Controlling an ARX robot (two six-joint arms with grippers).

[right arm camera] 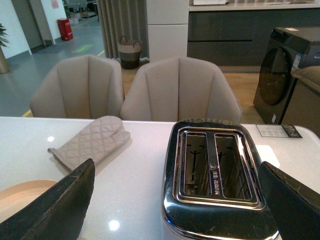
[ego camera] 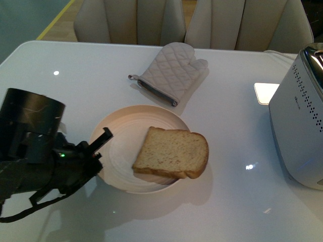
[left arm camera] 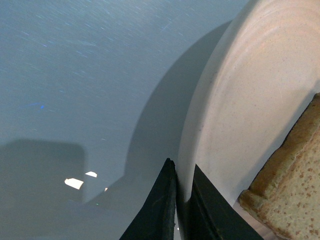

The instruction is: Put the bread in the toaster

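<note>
The bread, a tan slice with brown crust, lies on the right part of the round cream plate in the middle of the white table. My left gripper is shut on the plate's left rim; in the left wrist view its black fingers pinch the rim, with the bread's corner beside them. The silvery toaster stands at the right edge. In the right wrist view the toaster shows two empty slots from above, and my right gripper is open over it, empty.
A quilted beige oven mitt lies behind the plate. Two beige chairs stand at the table's far edge. A small white card lies left of the toaster.
</note>
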